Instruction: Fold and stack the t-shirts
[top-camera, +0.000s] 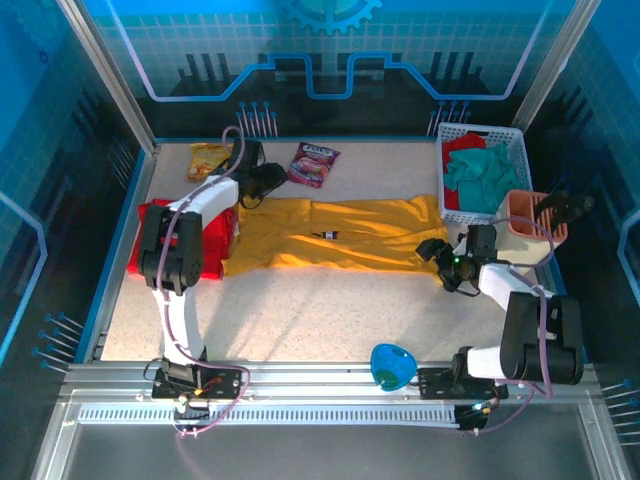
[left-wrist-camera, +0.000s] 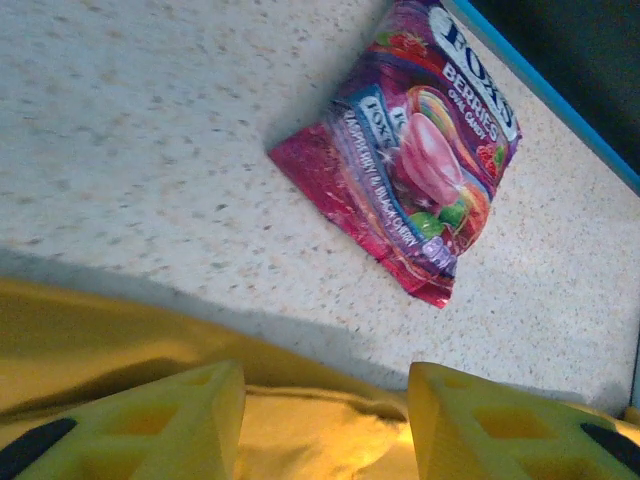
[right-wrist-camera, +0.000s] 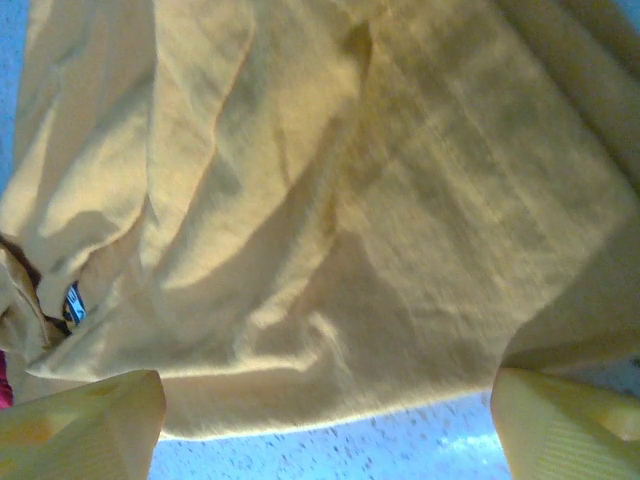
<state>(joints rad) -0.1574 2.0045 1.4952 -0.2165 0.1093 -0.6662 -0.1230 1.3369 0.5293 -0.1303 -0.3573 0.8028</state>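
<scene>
The mustard-yellow t-shirt (top-camera: 330, 235) lies spread across the middle of the table, a small dark print (top-camera: 330, 234) on it. The red t-shirt (top-camera: 216, 245) lies bunched at its left end, partly under my left arm. My left gripper (top-camera: 262, 185) is at the yellow shirt's far left corner. In the left wrist view its jaws (left-wrist-camera: 325, 378) stand apart with yellow cloth (left-wrist-camera: 300, 430) lying in the gap. My right gripper (top-camera: 436, 250) is at the shirt's right edge. Its jaws (right-wrist-camera: 325, 385) are wide open over the hem (right-wrist-camera: 330, 400), holding nothing.
A purple candy packet (top-camera: 314, 163) (left-wrist-camera: 420, 150) and a yellow packet (top-camera: 208, 158) lie at the back. A white basket (top-camera: 478, 130) with red and teal cloth stands at the back right, with a peach tub (top-camera: 530, 215) beside it. A blue object (top-camera: 392, 365) sits at the front edge.
</scene>
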